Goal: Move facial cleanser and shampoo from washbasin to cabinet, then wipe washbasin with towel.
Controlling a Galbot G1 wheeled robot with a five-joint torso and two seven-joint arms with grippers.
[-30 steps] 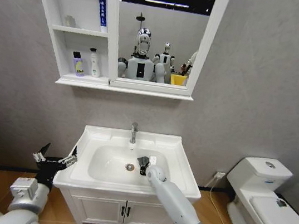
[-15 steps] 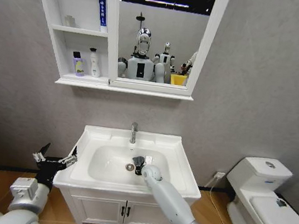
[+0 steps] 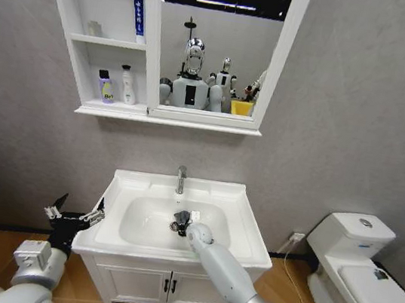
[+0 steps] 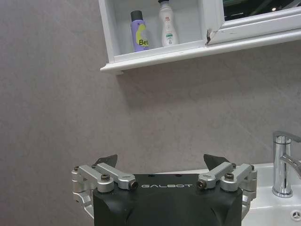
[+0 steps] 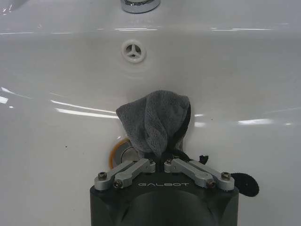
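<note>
Gripping one grey towel (image 5: 157, 121) in its clenched fingers, the right gripper (image 3: 180, 223) presses it into the washbasin (image 3: 244, 226) bowl over the drain, below the single tap (image 3: 181, 179). The left gripper (image 3: 73, 215) hangs spread wide beside the basin. Two bottles (image 3: 117, 85) stand on the cabinet (image 3: 71, 10)'s lowest shelf.

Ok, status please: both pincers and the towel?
Right pincer shut on towel, inside washbasin bowl at the drain. Left pincer open, idle beside basin. Nothing blocking.
</note>
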